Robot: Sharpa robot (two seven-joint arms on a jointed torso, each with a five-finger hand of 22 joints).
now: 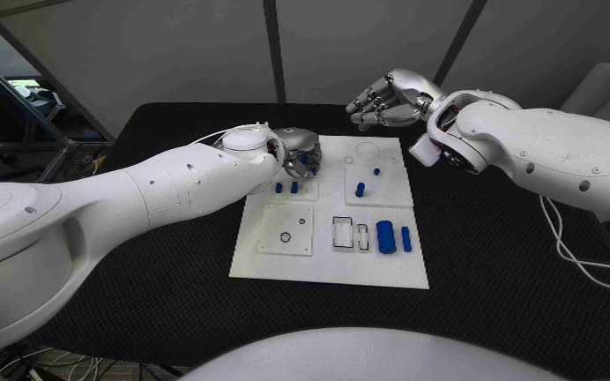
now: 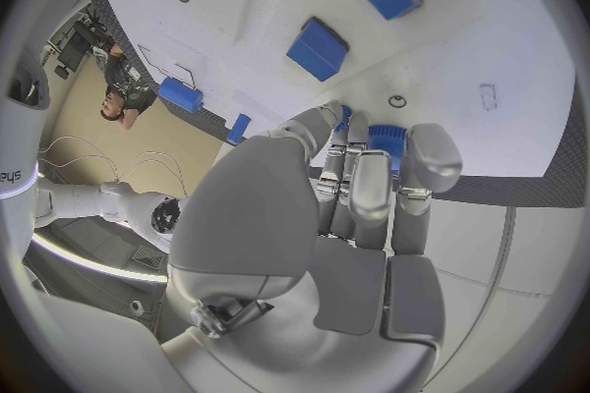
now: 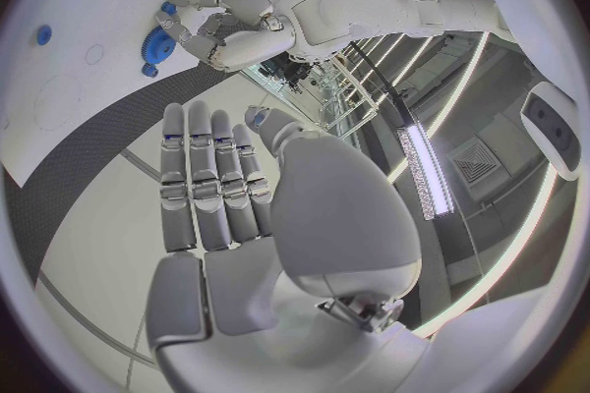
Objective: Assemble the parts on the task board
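We see the white task board lying in the middle of the black table, with raised square plates on it. The near-left plate has a small ring-shaped hole and holds no part. Beside it sit outlined rectangular slots; we cannot tell whether they hold anything. Just right of these a thick blue cylinder and a thin blue rod lie side by side on the board. On the far-right plate a short blue part stands near the middle and a tiny blue peg sits further back. Two small blue parts stand close together on the far-left area.

Our left hand is low over the far-left corner of the board, fingers curled inward. In the left wrist view a blue part shows right at the fingertips, mostly hidden behind them; we cannot tell whether it is pinched or only touched. Two blue blocks lie beyond on the board.

Our right hand is raised above the far edge of the board, apart from everything. In the right wrist view its fingers are straight, side by side, holding nothing
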